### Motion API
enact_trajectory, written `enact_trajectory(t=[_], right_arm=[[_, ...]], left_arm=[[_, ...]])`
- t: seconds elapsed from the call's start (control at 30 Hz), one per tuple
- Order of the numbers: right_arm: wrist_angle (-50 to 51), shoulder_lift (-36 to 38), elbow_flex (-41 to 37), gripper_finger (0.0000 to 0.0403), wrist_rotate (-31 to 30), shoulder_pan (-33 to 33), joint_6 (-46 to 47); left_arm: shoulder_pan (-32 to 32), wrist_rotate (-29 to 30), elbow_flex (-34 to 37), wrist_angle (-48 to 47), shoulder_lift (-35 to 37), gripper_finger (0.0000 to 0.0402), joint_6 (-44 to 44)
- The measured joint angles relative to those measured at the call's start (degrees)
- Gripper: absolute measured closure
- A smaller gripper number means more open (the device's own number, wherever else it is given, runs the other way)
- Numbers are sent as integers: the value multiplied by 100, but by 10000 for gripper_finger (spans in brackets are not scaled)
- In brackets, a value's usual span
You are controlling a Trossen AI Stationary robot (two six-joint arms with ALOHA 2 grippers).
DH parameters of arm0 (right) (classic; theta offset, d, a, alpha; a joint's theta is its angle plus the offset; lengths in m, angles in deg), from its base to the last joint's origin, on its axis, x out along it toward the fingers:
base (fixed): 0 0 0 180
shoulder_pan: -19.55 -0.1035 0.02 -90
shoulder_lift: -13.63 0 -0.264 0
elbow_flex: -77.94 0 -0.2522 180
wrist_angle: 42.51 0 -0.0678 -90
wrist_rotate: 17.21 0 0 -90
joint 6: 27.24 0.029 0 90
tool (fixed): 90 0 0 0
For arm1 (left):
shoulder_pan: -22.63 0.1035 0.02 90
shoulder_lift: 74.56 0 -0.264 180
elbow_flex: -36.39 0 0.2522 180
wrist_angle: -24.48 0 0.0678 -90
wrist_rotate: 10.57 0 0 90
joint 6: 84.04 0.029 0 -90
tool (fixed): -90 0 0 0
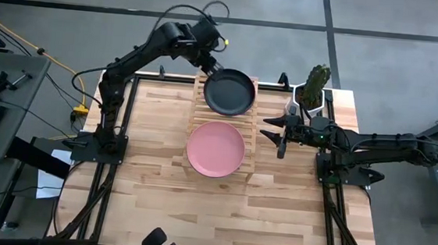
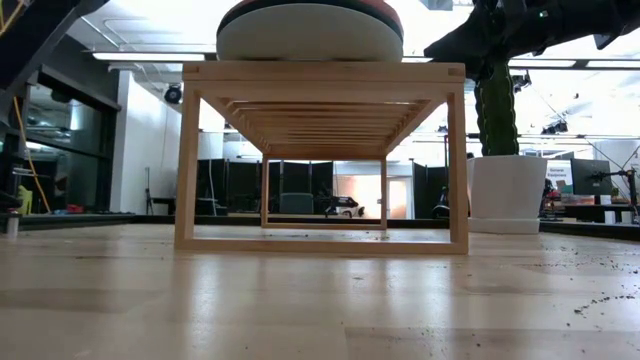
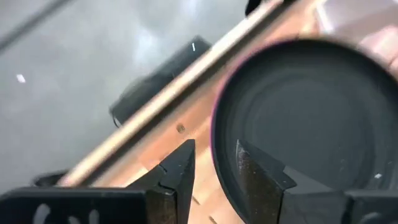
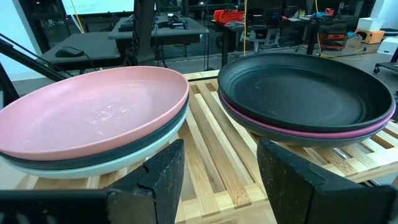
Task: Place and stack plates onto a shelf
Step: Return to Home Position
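Left gripper (image 3: 214, 157), jaws spread astride the black plate's (image 3: 305, 118) rim; right gripper (image 4: 219, 155), jaws spread, beside the shelf (image 1: 223, 118).

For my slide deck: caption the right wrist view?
Open right claw faces the shelf: pink plate tops one stack, black plate the other.

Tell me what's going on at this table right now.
A two-armed robot is stacking plates on a wooden shelf. Two stacks sit there: a black plate over a magenta plate, and a pink plate over a dark plate and a pale plate. The left gripper is at the black plate's rim, fingers open around it. The right gripper waits open beside the shelf, facing the stacks.
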Motion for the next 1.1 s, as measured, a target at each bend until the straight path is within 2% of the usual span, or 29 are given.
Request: enact_trajectory(t=[0.1,0.23,0.33,0.43,0.57,0.9,1.0,1.1], right_arm=[[2,-1,0,217,0,-1,0],[16,-2,0,217,0,0,-2],[15,-1,0,217,-2,-1,-42],[13,0,0,217,-2,-1,-46],[15,-1,0,217,-2,0,-44],[63,-2,0,217,-2,1,376],[63,-2,0,217,-2,-1,575],[64,-2,0,217,-2,-1,581]], left_arm=[[-18,179,-304,14,166,289,201],[-156,256,-152,199,698,289,628],[-446,259,263,705,1237,289,918],[-866,284,1054,1649,1912,289,1134],[-1504,286,2701,3216,2957,289,1478],[-2776,234,7827,7571,5512,289,1851],[-3034,234,9096,8935,6025,289,1865],[-3180,231,10021,9996,6393,289,1879]])
